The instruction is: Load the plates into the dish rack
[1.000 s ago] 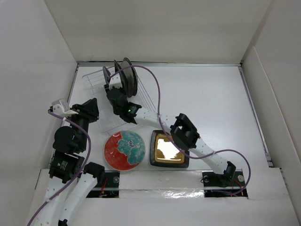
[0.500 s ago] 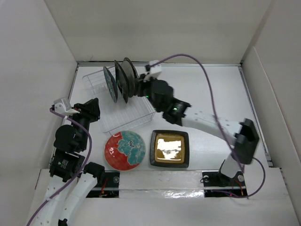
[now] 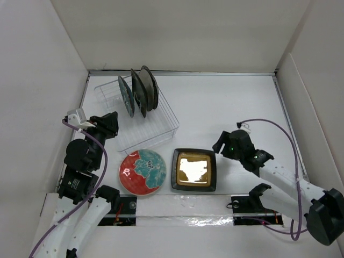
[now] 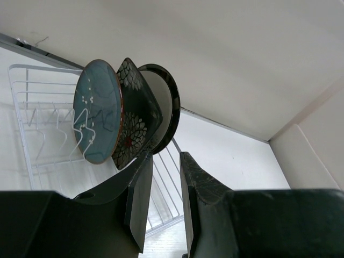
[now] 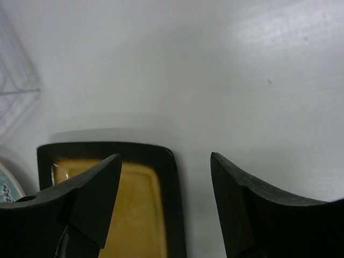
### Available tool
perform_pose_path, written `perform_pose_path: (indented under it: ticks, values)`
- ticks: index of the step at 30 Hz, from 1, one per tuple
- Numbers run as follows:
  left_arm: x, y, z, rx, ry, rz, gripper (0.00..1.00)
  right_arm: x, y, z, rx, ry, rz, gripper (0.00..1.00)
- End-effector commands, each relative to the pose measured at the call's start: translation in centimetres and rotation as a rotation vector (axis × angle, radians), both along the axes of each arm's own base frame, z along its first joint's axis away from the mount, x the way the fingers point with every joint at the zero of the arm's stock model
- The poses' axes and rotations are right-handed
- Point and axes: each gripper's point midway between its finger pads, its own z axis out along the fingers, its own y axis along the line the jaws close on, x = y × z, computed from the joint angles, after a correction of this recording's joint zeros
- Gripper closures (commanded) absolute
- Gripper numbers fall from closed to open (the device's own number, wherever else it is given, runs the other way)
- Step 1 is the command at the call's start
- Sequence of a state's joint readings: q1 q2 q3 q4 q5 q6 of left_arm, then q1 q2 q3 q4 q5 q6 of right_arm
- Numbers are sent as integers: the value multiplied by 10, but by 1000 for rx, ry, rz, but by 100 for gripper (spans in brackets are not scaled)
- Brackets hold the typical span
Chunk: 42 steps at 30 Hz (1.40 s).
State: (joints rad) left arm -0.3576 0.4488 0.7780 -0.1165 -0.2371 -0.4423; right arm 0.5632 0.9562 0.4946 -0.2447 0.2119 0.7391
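Observation:
Three plates stand on edge in the clear dish rack (image 3: 156, 129): a teal one (image 3: 125, 95), a square dark floral one (image 3: 137, 92) and a dark-rimmed cream one (image 3: 150, 86). On the table lie a red plate with teal flowers (image 3: 142, 171) and a square black-gold plate (image 3: 194, 170). My right gripper (image 3: 219, 146) hangs open just right of the black-gold plate (image 5: 140, 209), its jaws (image 5: 164, 157) wide over that plate's right rim and holding nothing. My left gripper (image 3: 110, 124) waits left of the rack, jaws (image 4: 165, 158) narrowly apart and empty, facing the teal plate (image 4: 98, 118), floral plate (image 4: 137, 115) and cream plate (image 4: 167, 99).
White walls enclose the table (image 3: 242, 107) on the left, back and right. The rack's wire dividers (image 4: 37, 115) stand free left of the teal plate. A purple cable (image 3: 269, 124) loops above the right arm. The arms' bases sit at the near edge.
My right arm has pulled back from the rack, leaving three plates standing in it, and swung to the near right beside the black-gold plate with its jaws opened. The left arm has barely moved.

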Motion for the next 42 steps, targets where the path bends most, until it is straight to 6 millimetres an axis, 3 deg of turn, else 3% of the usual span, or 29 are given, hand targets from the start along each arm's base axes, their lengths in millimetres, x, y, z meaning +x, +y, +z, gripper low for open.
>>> perform_pose_path:
  ticks: [1, 2, 6, 10, 18, 23, 26, 30, 31, 34, 36, 37, 38, 41, 42]
  values:
    - [1, -2, 10, 4, -38, -13, 76, -36, 27, -3, 223, 151, 78, 26]
    - [1, -2, 9, 4, -37, -10, 76, -53, 32, -14, 238, 219, 114, 25]
    - [-1, -2, 10, 1, -41, -13, 75, -78, 23, -31, 207, 309, 118, 23]
    - [-2, -2, 12, 0, -47, -17, 75, -104, 28, -48, 286, 399, 171, 23]
    - [-3, 0, 13, -2, -54, -11, 75, -123, 38, -80, 371, 502, 205, 29]
    - [-2, -1, 12, 1, -45, -10, 75, -122, 46, -84, 427, 496, 193, 34]
    - [-2, 2, 13, -1, -51, 3, 75, -122, 38, -90, 399, 491, 153, 55]
    - [-2, 1, 12, -1, -48, 0, 75, -114, 25, -90, 363, 444, 83, 98]
    - [-2, 2, 12, -2, -51, 1, 75, -112, 17, -89, 318, 437, 50, 100]
    - [-2, 1, 12, 0, -47, 0, 75, -102, 3, -63, 272, 329, 7, 100]
    - [-2, 0, 12, 1, -45, -8, 75, -83, 4, -6, 305, 152, 14, 100]
    - [-2, 0, 13, -1, -50, -7, 75, -79, -9, 5, 258, 103, -23, 100]
    - [-2, 0, 14, -4, -54, -5, 75, -71, -8, 44, 284, 14, -14, 100]
    - [-2, 0, 13, 0, -48, -7, 75, -58, -13, 96, 236, -126, 16, 100]
    - [-3, -1, 15, -2, -54, -11, 75, -51, -14, 139, 242, -211, 27, 100]
